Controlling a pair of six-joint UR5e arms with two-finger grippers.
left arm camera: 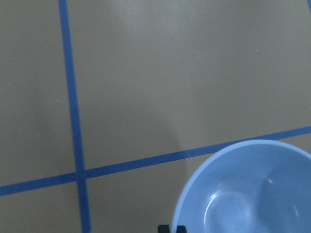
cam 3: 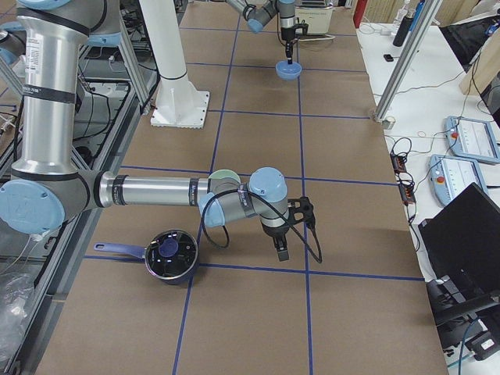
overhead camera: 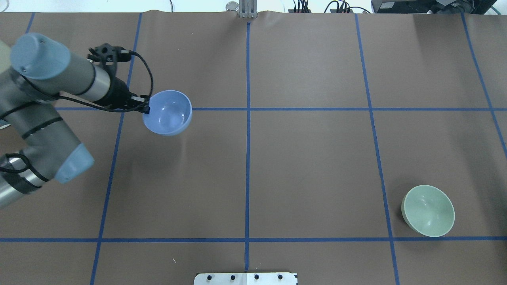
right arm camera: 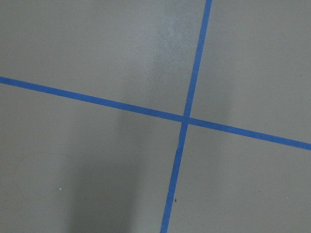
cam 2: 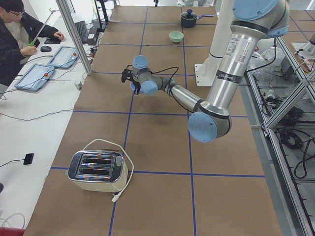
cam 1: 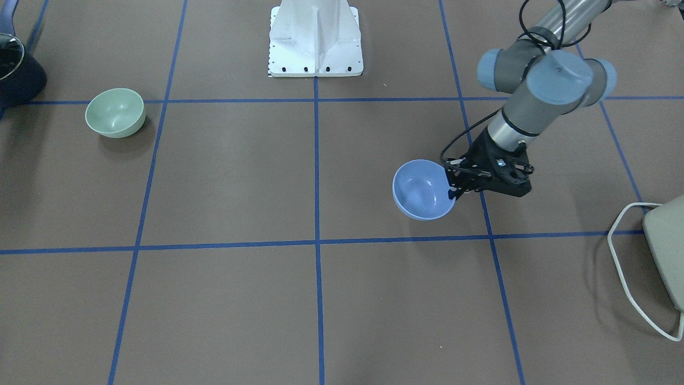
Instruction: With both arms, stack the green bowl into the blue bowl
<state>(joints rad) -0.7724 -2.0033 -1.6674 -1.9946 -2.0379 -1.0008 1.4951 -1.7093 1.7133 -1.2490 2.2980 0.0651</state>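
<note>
Brown taped table (overhead camera: 317,166): green bowl (overhead camera: 428,210) sits untouched toward my right end, near the base-side edge. My left gripper (cam 1: 454,185) is clenched on the rim of the blue bowl (cam 1: 419,191), which leaves its hollow open for stacking. Right gripper (cam 3: 281,251): finger state cannot be told.

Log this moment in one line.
left gripper: shut on blue bowl rim | green bowl: on table, ungripped | right gripper: state unclear | stack: pending

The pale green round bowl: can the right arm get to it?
Probably yes. The glossy mint-green round bowl stands uncovered, and the right arm's black two-finger gripper hangs some way off with nothing between them.
</note>
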